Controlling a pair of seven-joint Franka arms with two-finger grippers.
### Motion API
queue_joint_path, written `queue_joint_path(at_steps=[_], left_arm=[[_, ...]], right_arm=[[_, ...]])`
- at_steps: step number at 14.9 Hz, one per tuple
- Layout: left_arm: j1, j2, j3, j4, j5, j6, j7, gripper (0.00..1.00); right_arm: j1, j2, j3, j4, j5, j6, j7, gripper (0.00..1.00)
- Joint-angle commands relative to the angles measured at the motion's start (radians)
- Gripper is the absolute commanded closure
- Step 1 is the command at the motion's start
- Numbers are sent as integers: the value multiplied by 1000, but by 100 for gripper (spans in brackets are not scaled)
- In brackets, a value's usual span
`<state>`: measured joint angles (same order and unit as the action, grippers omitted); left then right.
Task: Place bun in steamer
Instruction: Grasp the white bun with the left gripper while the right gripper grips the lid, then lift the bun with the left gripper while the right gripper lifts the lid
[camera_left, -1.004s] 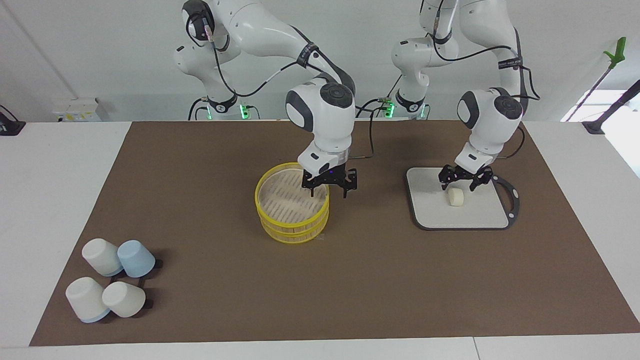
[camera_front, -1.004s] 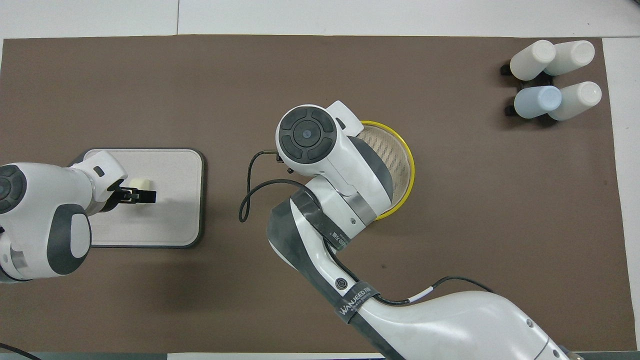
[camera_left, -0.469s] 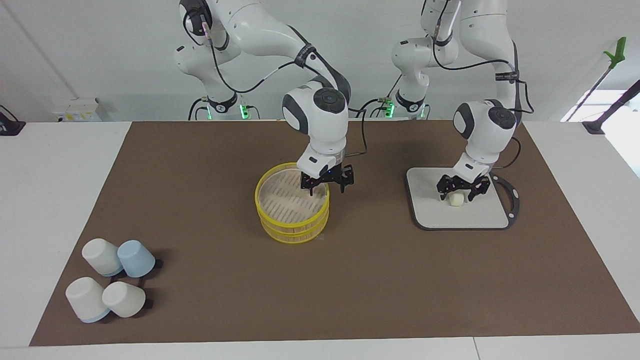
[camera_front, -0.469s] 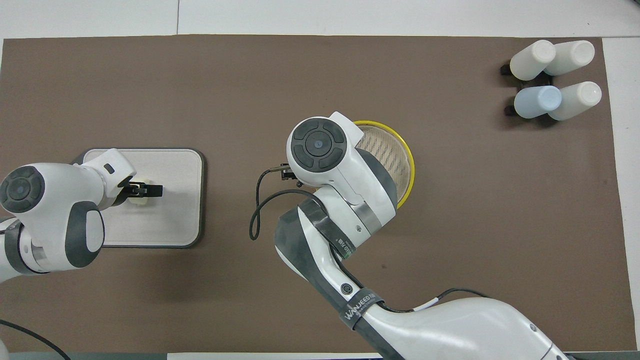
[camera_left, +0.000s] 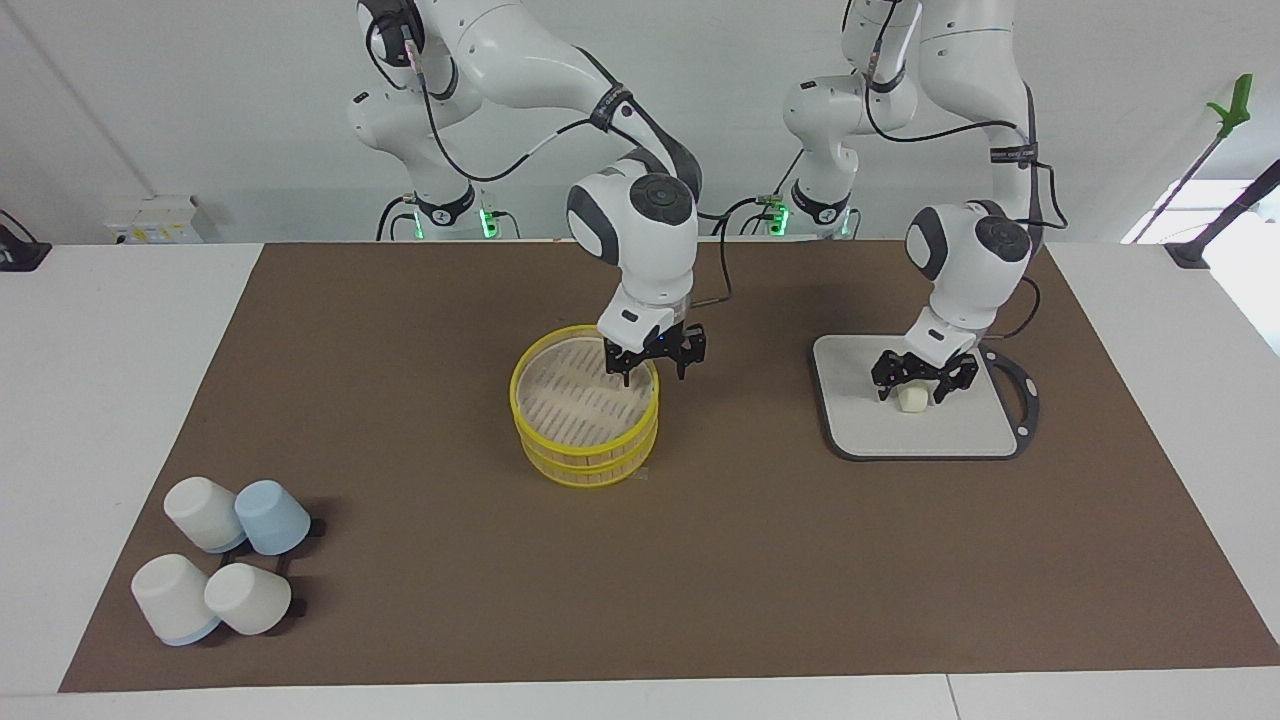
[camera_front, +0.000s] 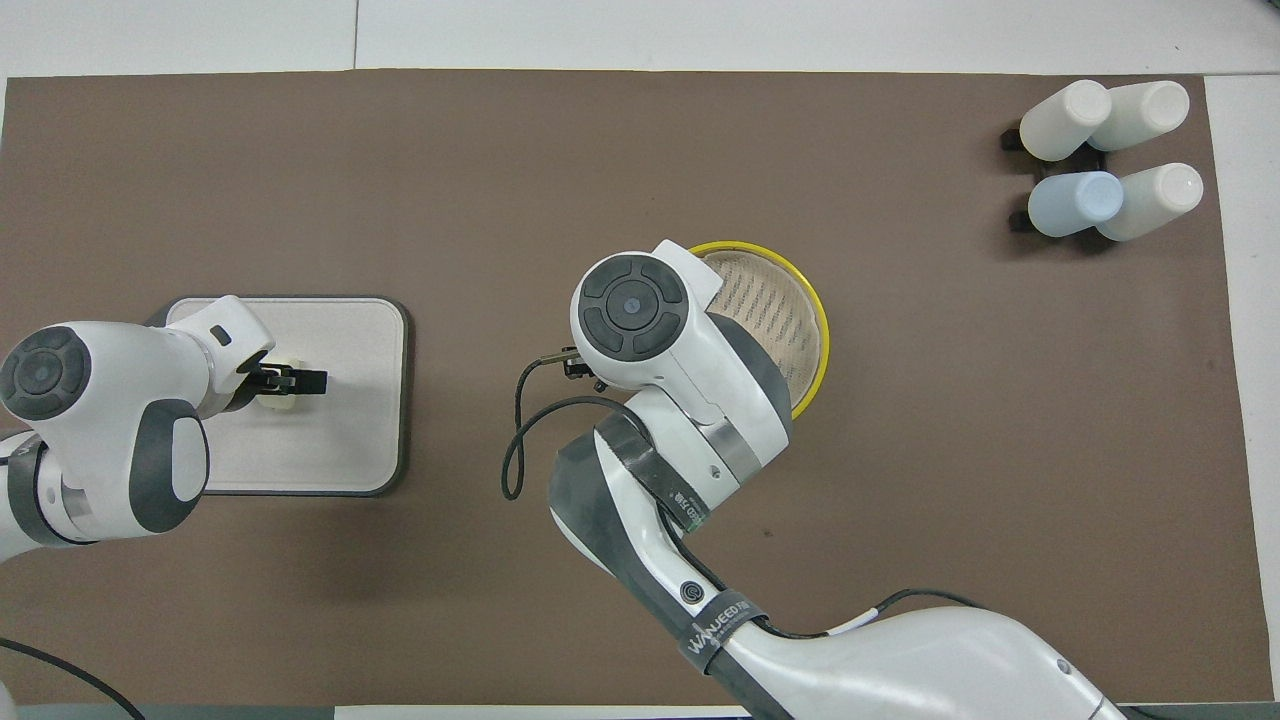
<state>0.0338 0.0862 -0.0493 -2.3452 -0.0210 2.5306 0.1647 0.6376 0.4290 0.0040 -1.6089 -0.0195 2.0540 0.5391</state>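
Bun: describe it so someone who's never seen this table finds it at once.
Find the grey-rimmed board at the left arm's end of the brown mat. On it, under the left tool, sits the bun: a small cream-white rounded lump, the only thing on the board and far smaller than the cups at the mat's right-arm end.

L end effector (camera_front: 285, 381) over bun (camera_front: 279, 403)

Only readable bit I can spot is "WANJEED" printed on the black strap (camera_front: 722, 622) wrapped around the right arm (camera_front: 900, 660); its smaller letters are unreadable.
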Motion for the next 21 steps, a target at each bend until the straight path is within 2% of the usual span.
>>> queue_joint_path(at_steps=[1, 2, 3, 4, 5, 6, 7, 8, 9, 11, 14, 19, 21], left_arm=[[1, -22, 5, 4, -8, -35, 27, 0], [1, -22, 5, 3, -8, -35, 27, 2], [1, -22, 5, 3, -8, -33, 27, 10], [0, -22, 5, 3, -8, -30, 27, 20], [0, -22, 5, 0, -8, -27, 25, 35], [0, -22, 5, 0, -8, -26, 25, 49], [0, -22, 5, 0, -8, -26, 22, 69], [0, -22, 5, 1, -8, -26, 22, 72], [3, -22, 3, 3, -8, -26, 24, 73], [5, -16, 5, 29, -8, -39, 22, 79], [6, -13, 5, 105, -8, -134, 15, 80], [-12, -48, -1, 407, -5, -568, -54, 80], [-20, -92, -1, 467, -5, -666, -57, 80]], right_arm=[[-6, -36, 1, -54, 18, 21, -31, 34], [-6, -36, 1, -57, 18, 23, -31, 40], [-6, -38, 1, -57, 18, 23, -31, 47], [-6, -38, 1, -57, 18, 23, -31, 49], [-6, -38, 1, -57, 18, 23, -30, 53], [-6, -38, 1, -57, 18, 23, -30, 63], [-6, -38, 1, -57, 18, 23, -30, 77], [-6, -38, 1, -57, 18, 25, -30, 91], [-6, -38, 1, -57, 18, 23, -30, 100], [-4, -38, 1, -57, 18, 23, -27, 100], [-4, -38, 1, -51, 18, 20, -24, 100], [-15, -35, -3, 62, 13, -98, -24, 100], [-29, -36, -4, 122, 12, -168, -33, 100]])
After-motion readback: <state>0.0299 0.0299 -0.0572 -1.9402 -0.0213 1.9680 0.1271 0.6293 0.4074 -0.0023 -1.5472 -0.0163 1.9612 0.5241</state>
